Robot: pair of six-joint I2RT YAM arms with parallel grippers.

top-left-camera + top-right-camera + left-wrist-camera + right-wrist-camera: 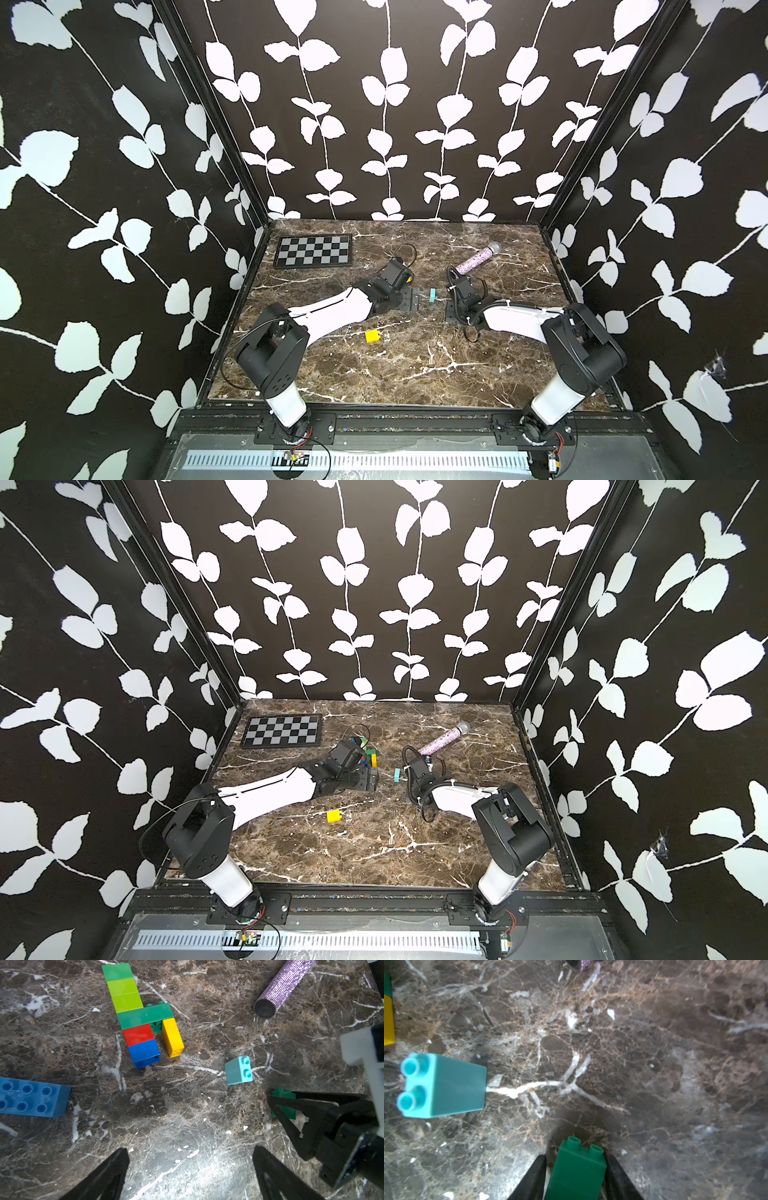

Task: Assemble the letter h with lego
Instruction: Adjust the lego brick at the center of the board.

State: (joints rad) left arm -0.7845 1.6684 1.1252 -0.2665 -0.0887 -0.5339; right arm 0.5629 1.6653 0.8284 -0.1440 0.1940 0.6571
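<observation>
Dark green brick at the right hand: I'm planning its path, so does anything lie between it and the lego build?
Yes. The light blue brick stands on the marble roughly between the dark green brick and the yellow leg of the build, apart from both.

The right gripper (576, 1157) is straddling a dark green brick (578, 1174), its black jaws sitting close on either side. A light blue brick (446, 1084) is standing upright on the marble table (654, 1064), well apart.
</observation>
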